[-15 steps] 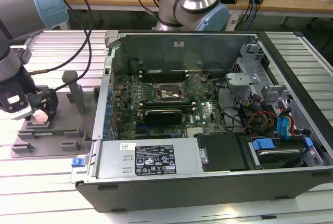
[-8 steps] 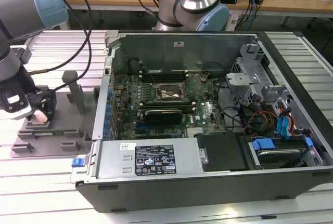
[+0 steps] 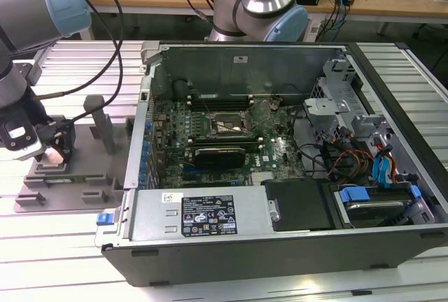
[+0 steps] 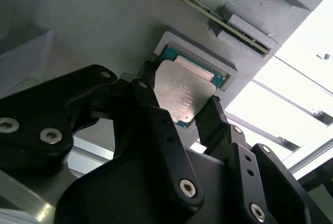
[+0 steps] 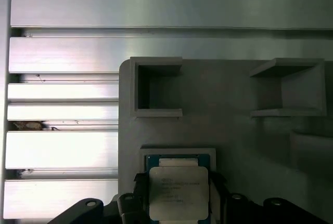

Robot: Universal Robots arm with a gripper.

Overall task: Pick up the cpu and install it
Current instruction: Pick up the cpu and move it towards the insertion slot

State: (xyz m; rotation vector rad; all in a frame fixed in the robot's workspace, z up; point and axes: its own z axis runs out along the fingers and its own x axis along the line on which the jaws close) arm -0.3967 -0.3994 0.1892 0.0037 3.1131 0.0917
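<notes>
The cpu (image 4: 183, 90) (image 5: 178, 195) is a flat square chip with a silver top and a thin green rim. It sits in a shallow square pocket of a grey holder block (image 5: 234, 115) (image 3: 77, 176). My gripper (image 3: 50, 153) (image 4: 179, 96) (image 5: 178, 182) is down over that pocket at the exterior view's left. In both wrist views its two black fingers (image 4: 151, 96) press on opposite edges of the chip. The motherboard socket (image 3: 225, 125) lies open inside the computer case, well to the exterior view's right of the gripper.
The open computer case (image 3: 280, 246) takes up the middle and right of the ribbed metal table (image 3: 42, 246). Grey posts (image 3: 101, 123) rise from the holder block between the gripper and the case wall. A second robot base (image 3: 259, 8) stands behind the case.
</notes>
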